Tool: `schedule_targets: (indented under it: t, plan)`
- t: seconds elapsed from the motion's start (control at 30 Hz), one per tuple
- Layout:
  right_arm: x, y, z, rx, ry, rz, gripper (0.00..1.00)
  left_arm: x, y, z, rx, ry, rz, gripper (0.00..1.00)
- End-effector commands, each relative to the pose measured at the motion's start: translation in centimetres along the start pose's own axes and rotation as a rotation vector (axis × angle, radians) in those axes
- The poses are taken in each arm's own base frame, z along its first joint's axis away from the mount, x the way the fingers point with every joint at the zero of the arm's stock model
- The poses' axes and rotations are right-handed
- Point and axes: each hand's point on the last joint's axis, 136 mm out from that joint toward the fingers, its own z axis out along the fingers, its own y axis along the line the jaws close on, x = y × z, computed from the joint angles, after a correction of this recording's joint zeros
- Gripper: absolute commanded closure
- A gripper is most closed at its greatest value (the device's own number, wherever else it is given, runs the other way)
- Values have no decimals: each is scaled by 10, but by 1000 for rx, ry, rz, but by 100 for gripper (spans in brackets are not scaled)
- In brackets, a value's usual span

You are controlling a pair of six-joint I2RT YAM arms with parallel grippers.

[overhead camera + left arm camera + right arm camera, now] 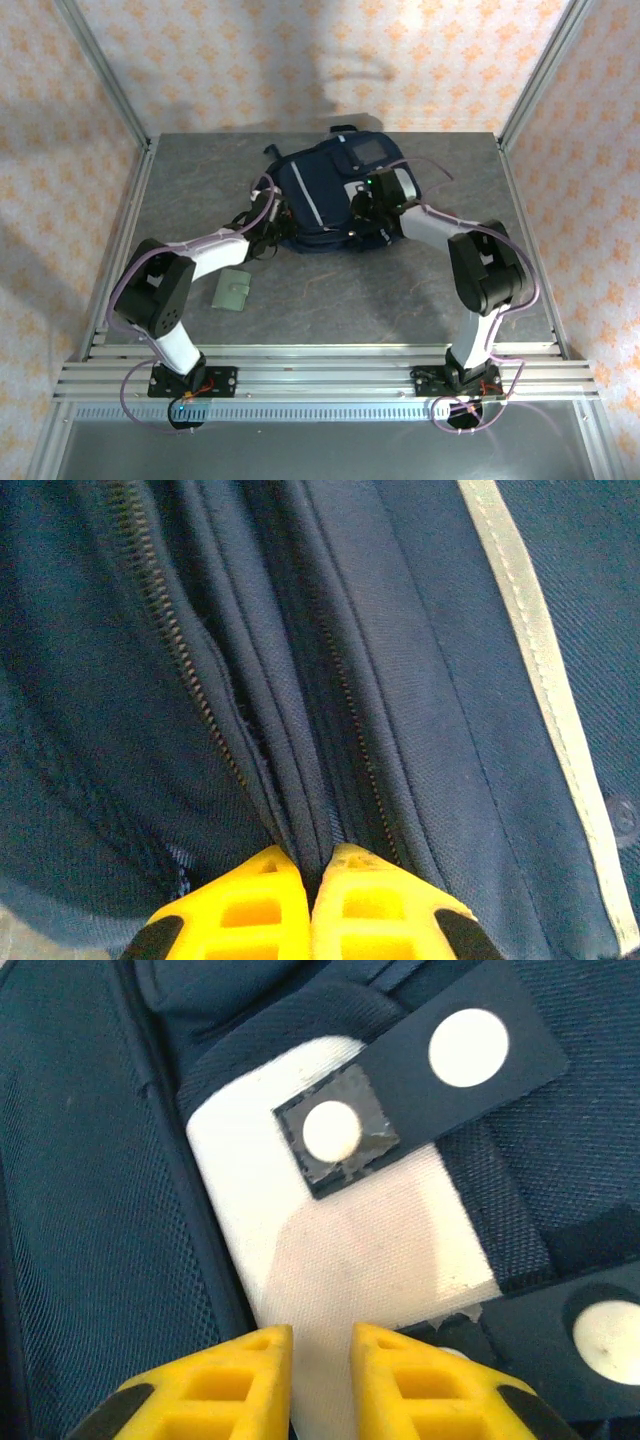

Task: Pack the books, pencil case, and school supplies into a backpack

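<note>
The backpack (420, 680) is matt woven navy cloth; the table (400, 300) looks dull mottled grey.

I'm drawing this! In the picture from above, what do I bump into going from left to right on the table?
Left arm's elbow, pale green wallet, navy backpack, right arm's elbow.

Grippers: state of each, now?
Left gripper: closed on a fold of the backpack.
Right gripper: slightly open over the white patch, holding nothing.
</note>
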Motion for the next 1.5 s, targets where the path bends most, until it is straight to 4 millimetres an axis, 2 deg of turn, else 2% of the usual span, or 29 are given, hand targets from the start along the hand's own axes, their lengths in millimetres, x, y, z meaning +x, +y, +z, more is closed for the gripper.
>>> schedule_targets:
  t: [0.0, 0.13, 0.23, 0.37, 0.47, 0.6, 0.77, 0.83, 0.93, 0.97, 1.07, 1.2, 1.3, 1.4, 1.47]
  plan:
    - [36, -20, -9, 63, 118, 42, 73, -35, -18, -8, 40, -98, 28, 95]
    - [13, 8, -28, -26, 73, 51, 64, -33, -13, -18, 37, -108, 6, 68]
    - [7, 20, -32, -64, 75, 55, 63, -33, -12, -31, 54, -132, -46, 57]
    - [8, 24, -23, -79, 102, 50, 63, -27, -21, -44, 120, -141, -85, 51]
    - [12, 25, -14, -90, 121, 52, 63, -18, -29, -42, 145, -123, -86, 48]
    - [12, 34, -6, -131, 133, 44, 67, -8, -34, -25, 141, -85, -72, 48]
    - [21, 21, 15, -56, 189, 57, 65, 0, -37, -3, 127, -52, -52, 48]
    - [30, 11, 24, -16, 220, 73, 72, 5, -37, 6, 117, -31, -39, 48]
    - [43, -2, 33, 26, 250, 87, 97, 7, -38, 9, 115, -24, -34, 48]
    - [46, -3, 33, 25, 257, 91, 100, 7, -41, 6, 124, -28, -31, 48]
    - [38, 6, 24, -5, 235, 105, 100, 5, -48, -7, 144, -52, -16, 47]
    - [3, 45, -4, -131, 161, 143, 100, 2, -61, -30, 164, -90, 12, 45]
    - [-27, 76, -32, -237, 84, 186, 100, 8, -74, -43, 179, -105, 34, 42]
    - [-50, 93, -53, -293, 13, 226, 100, 15, -85, -48, 174, -128, 61, 39]
    - [-59, 99, -61, -319, -12, 248, 100, 21, -90, -45, 165, -130, 77, 39]
